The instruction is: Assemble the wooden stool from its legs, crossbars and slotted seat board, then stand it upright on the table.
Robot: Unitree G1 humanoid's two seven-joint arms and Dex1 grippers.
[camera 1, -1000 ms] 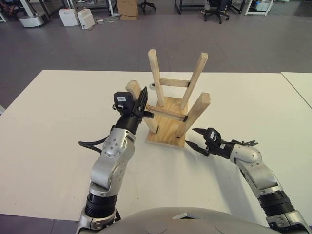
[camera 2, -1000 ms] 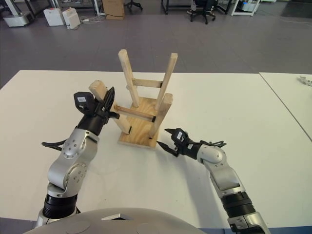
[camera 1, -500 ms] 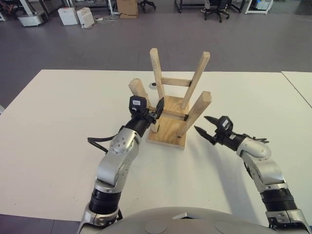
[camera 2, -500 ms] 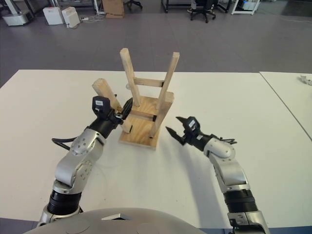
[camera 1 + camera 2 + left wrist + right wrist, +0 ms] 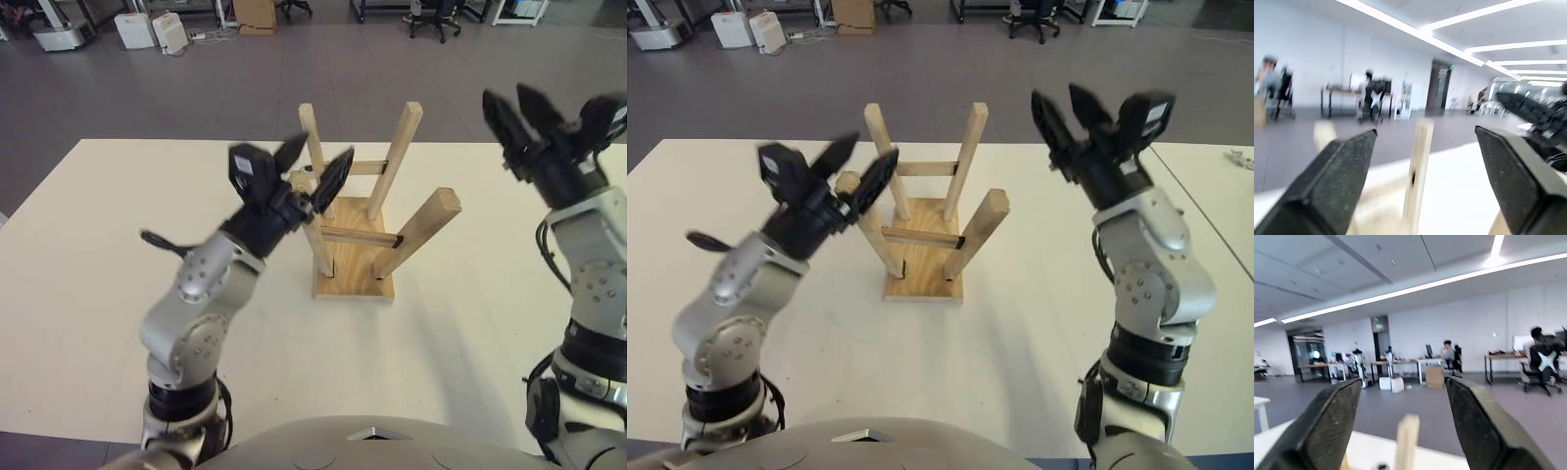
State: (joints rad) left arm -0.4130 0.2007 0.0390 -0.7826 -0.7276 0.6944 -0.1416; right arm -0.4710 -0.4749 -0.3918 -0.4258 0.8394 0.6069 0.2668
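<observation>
Left gripper (image 5: 872,149), right gripper (image 5: 1058,95): risen away from pale upside-down wooden stool (image 5: 355,281), frame centre | jaws wide, empty | flipping upright apparently remains.

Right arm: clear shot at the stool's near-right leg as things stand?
Likely yes. The right pincer hangs open above and right of the near-right leg, nothing between them; the left pincer is on the stool's left.

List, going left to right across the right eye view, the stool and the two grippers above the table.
left gripper → stool → right gripper
</observation>
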